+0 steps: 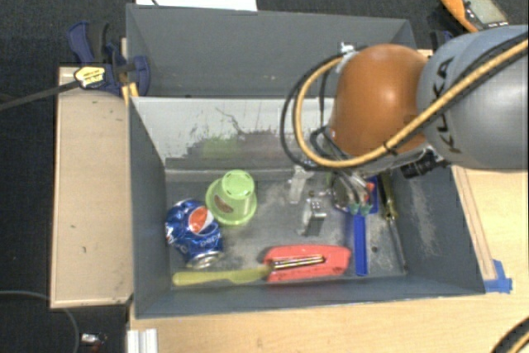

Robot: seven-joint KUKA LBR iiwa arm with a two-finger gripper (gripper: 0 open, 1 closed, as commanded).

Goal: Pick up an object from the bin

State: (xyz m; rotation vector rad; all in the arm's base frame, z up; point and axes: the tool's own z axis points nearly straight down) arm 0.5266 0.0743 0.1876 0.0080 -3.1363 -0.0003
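Right now the fingers (315, 213) are hanging a little apart, holding nothing. Just below them, the red stapler (307, 263) is lying long-ways, left to right, by the bin's (207, 70) near wall.

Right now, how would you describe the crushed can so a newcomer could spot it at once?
Start at the grey bin and go to the lower-left corner of its floor in the view. There, left of the green cup and above the yellow-green handle, lies the crushed can. It alone is dented metal, blue with a red-and-white round logo.
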